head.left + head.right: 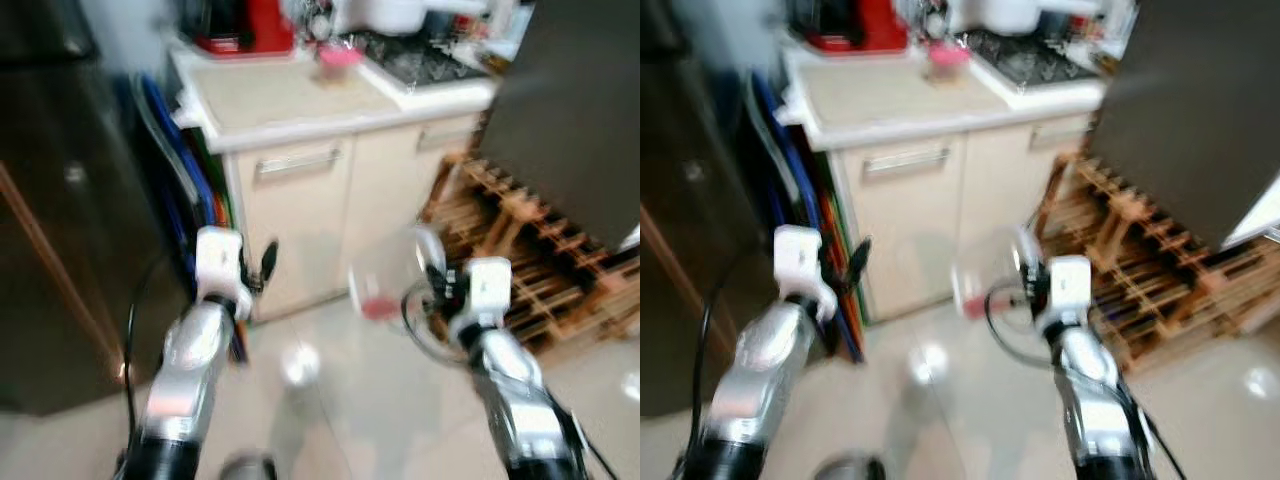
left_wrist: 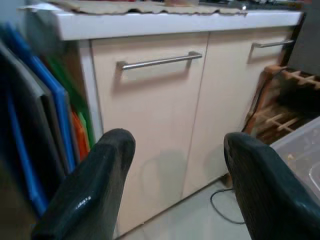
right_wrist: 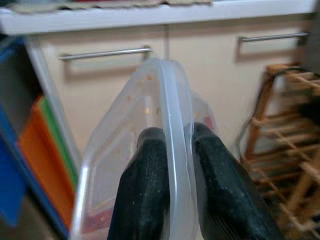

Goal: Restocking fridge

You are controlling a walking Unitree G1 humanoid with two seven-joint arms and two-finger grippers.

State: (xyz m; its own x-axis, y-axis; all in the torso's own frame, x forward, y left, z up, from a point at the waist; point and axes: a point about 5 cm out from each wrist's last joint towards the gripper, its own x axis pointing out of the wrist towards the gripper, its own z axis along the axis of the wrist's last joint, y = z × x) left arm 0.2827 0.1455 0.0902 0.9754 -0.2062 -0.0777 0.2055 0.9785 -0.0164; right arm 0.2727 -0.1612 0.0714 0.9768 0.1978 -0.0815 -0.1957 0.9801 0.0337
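Pinched tight on a rim, the jaws of the right gripper (image 3: pixel 170 150) carry a clear tub (image 3: pixel 145 150) edge-on, one black finger on each side of the plastic wall. Over on the other arm, the left gripper (image 2: pixel 175 185) stands wide apart with nothing between its fingers.

From where I stand, the tub hangs out in front of the right arm, low over the pale floor (image 1: pixel 330 400), its long side running away from the jaws toward the cabinet (image 1: pixel 300 220). Something reddish sits in its bottom corner; I cannot say what. Both arms are raised and pointed at the cabinet, and the head views are blurred.

A dark tall surface (image 1: pixel 60 220) fills the robot's left side, and another dark panel (image 1: pixel 580 110) rises on its right above a wooden rack (image 1: pixel 540 260). Either could be the fridge or its door; I cannot tell which. My guess is the tub has yet to reach a shelf, and the coming move turns on swinging toward whichever it is. The right arm already has the load.

Seen from the right wrist, the pinch on the rim and specks inside the tub are plain, where the head views give just a faint outline. At the left wrist, a corner of the tub (image 2: pixel 300 155) edges in beside that free gripper, and coloured boards (image 2: pixel 50 115) lean by the cabinet.
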